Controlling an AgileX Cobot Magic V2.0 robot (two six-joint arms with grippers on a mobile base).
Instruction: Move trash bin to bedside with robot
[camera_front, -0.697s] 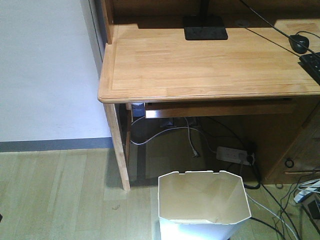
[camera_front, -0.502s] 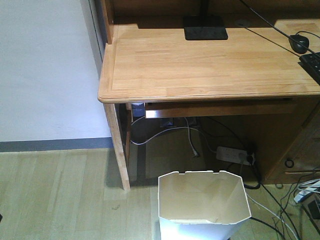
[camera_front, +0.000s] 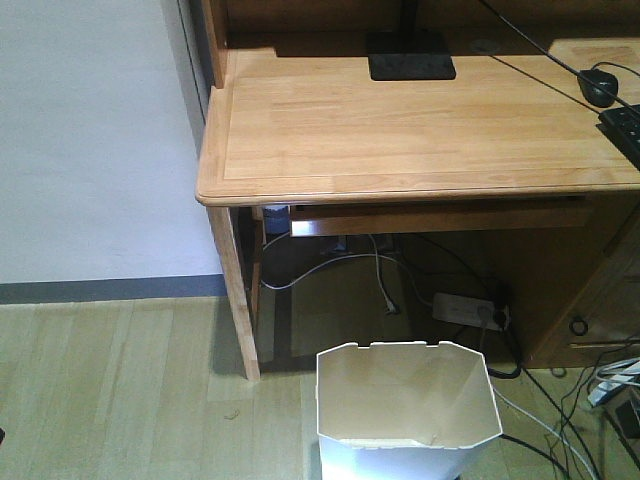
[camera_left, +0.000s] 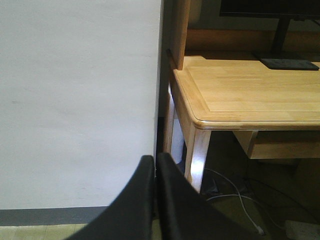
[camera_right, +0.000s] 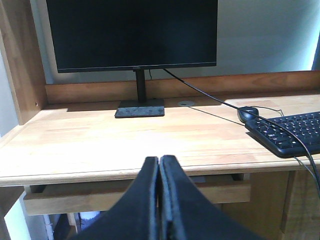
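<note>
Soft light, dim under desk (camera_front: 400, 120), perhaps slight blur

No text, brand, number or sign can be read in any view. The monitor (camera_right: 132, 32) on the surface (camera_right: 100, 145) carries a small mark at the middle of its lower bezel, too tiny to make out. The key legends on the black keyboard (camera_right: 295, 131) are blurred beyond reading.
</note>
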